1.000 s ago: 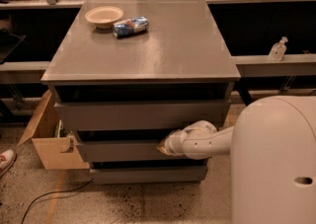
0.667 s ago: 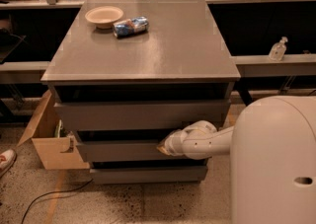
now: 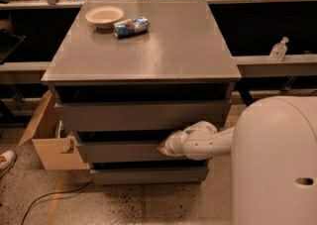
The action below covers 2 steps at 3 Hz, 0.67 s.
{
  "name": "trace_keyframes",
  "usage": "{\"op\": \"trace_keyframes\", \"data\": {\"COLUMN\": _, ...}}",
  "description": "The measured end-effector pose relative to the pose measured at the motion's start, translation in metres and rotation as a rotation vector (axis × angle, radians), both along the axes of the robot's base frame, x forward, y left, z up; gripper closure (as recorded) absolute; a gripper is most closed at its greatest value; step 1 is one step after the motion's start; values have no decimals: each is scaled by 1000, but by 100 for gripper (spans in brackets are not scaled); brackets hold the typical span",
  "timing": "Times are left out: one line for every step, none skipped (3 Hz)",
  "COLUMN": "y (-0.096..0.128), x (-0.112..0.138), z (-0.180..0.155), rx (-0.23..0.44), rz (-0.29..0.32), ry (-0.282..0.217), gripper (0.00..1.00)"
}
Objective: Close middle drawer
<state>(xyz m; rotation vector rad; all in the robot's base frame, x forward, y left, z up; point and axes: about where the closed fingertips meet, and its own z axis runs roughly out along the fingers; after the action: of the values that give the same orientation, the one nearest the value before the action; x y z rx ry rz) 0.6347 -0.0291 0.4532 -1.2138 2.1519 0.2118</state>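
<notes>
Matt grey, glossy white.
The middle drawer (image 3: 119, 151) is smooth matt grey; the worktop (image 3: 163, 45) carries a soft sheen. The hand (image 3: 165, 146), at the drawer's front, has a glossy white plastic shell. The box (image 3: 49, 142) is plain cardboard.

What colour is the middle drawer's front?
Matte grey middle drawer, seen in camera view; white hand at its front.

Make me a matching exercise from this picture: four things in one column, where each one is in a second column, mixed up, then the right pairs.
Things:
1. bowl
2. can
3. pincer
4. cardboard box

Places:
A. on the floor, left of the cabinet
B. at the front of the middle drawer
C. lying on its side on the cabinet top
D. upright near the top's back left corner

Pairs: 1-D, 2-C, 3-B, 4-A
</notes>
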Motion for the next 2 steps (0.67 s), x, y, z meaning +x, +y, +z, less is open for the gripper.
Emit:
{"op": "trace_keyframes", "data": {"y": 0, "x": 0, "z": 0, "rx": 0, "rz": 0, "ry": 0, "gripper": 35}}
{"op": "trace_keyframes", "data": {"y": -1, "x": 2, "z": 3, "rx": 18, "rz": -6, "ry": -10, "gripper": 12}}
